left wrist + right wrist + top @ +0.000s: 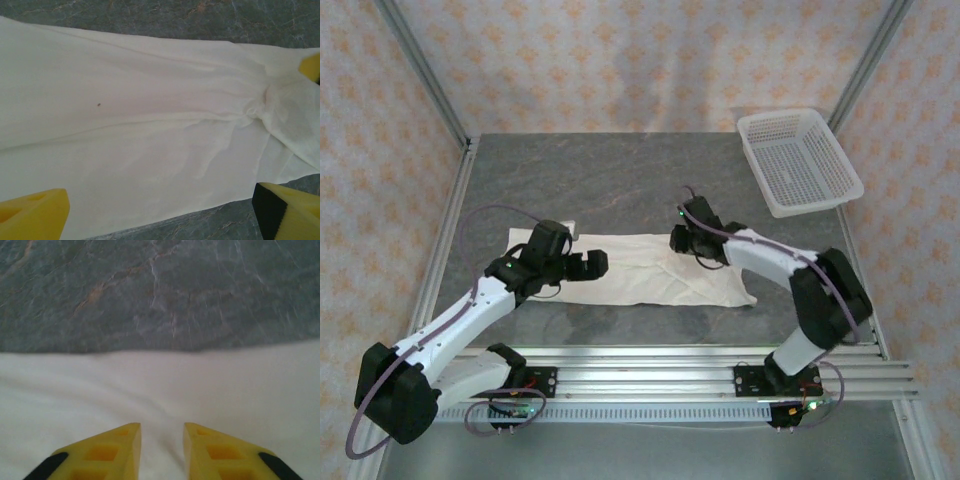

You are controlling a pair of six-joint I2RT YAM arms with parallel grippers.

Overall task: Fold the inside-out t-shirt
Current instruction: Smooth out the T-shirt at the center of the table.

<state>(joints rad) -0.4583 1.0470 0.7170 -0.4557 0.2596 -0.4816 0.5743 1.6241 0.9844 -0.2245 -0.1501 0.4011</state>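
Observation:
The inside-out t-shirt (650, 272) lies as a long white strip across the near half of the table. My left gripper (592, 264) hovers over its left part, jaws wide open, the yellow fingers (32, 212) apart above the cloth (150, 125) and its near edge. My right gripper (679, 241) is low over the shirt's far edge near the middle. Its fingertips (125, 432) stand a small gap apart with flat cloth (160, 385) beneath and nothing pinched. In the left wrist view a small bunched pucker (257, 107) shows near a yellow tip of the right gripper (311, 66).
A white mesh basket (798, 160) sits at the table's back right corner. Bare grey marbled tabletop (620, 180) stretches behind the shirt. Metal frame posts rise at the back corners, and rails run along the near edge.

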